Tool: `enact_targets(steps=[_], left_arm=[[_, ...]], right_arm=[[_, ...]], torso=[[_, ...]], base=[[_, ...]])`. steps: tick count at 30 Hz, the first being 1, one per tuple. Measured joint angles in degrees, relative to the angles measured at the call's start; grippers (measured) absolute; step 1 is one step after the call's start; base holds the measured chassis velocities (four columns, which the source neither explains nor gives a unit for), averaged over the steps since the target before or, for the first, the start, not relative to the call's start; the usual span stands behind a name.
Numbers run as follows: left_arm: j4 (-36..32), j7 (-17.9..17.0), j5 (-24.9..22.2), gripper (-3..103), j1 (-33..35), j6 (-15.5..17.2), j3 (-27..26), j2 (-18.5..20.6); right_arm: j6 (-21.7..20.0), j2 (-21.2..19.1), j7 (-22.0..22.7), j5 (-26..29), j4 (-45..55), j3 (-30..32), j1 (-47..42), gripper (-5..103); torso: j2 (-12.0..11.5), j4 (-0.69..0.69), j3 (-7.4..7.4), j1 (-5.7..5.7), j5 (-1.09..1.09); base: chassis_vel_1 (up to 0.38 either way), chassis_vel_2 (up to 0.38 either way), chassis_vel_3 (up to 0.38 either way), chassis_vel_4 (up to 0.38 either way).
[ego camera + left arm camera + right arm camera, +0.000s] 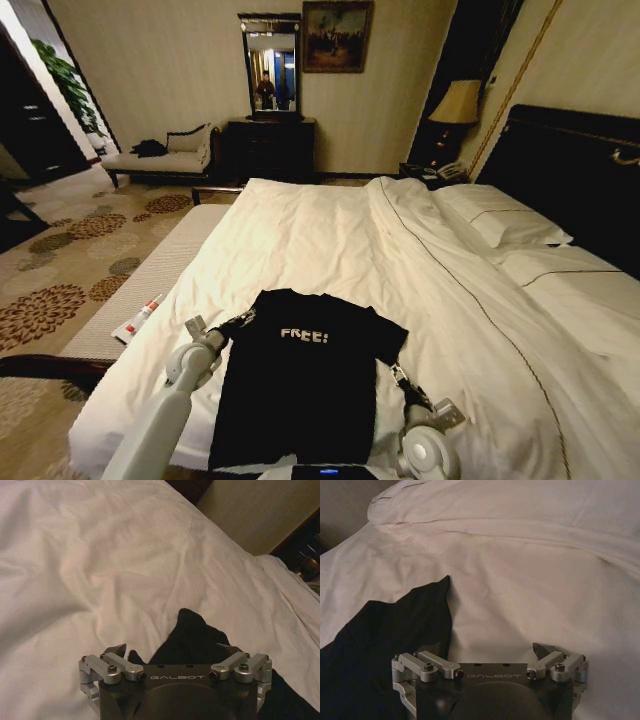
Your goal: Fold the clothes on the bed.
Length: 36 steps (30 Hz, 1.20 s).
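**Head view: shirt lying flat, both grippers at its sleeves**

Nearest, the left gripper (pixel 243 320) is moving at the T-shirt's (pixel 300 375) left sleeve, jaws spread wide around the sleeve tip. The right gripper (pixel 395 370) is sitting at the right sleeve, jaws also wide, one finger over the fabric edge. The shirt is lying face up on the bed (pixel 330 235) near its foot. Farther off, pillows (pixel 500 215) are lying by the headboard (pixel 575 170).
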Motion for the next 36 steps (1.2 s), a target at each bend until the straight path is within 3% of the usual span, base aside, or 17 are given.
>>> enact_targets(steps=[11,17,22,28,31,33,36], left_arm=[[0.38,-0.12,-1.28,103,1.29,1.39,-1.25,-0.07],[2.57,-0.21,-1.22,93,-0.29,1.34,-0.34,-0.92],[3.23,-0.25,-1.22,72,-0.53,1.24,-0.21,-0.93],[2.83,-0.09,-1.22,55,0.04,1.15,-0.4,-0.62],[2.66,-0.02,-1.23,39,0.14,1.09,-0.42,-0.47],[2.65,0.0,-1.23,39,0.13,1.08,-0.41,-0.46],[2.67,0.02,-1.21,23,0.06,1.06,-0.24,-0.46]], right_arm=[[-0.1,0.33,0.35,-1.27,0.01,-0.58,-0.25,100],[-0.12,0.33,0.42,-1.77,0.23,-0.59,-0.86,100],[-0.08,0.44,0.56,-2.37,0.41,-0.57,-1.36,100],[-0.04,0.56,0.7,-2.86,0.41,-0.61,-1.51,100],[-0.02,0.76,0.78,-3.25,0.41,-0.88,-1.52,100],[-0.02,0.8,0.79,-3.32,0.41,-0.92,-1.52,100],[-0.01,0.95,0.84,-3.57,0.38,-1.0,-1.56,100]], torso=[[0.0,0.0,0.0,0.0,-0.01],[0.0,-0.01,0.0,0.0,0.0],[0.0,-0.01,0.0,0.0,0.0],[0.0,0.0,0.0,0.0,0.0],[0.0,0.0,0.0,0.0,0.0],[0.0,0.0,0.0,0.0,0.0],[0.0,0.0,0.0,0.0,0.0]], base=[[0.0,0.0,0.0,0.0],[0.0,0.0,0.0,0.0],[0.0,0.0,0.0,0.0],[0.0,0.0,0.0,0.0],[0.0,0.0,0.0,0.0],[0.0,0.0,0.0,0.0],[0.0,0.0,0.0,0.0]])
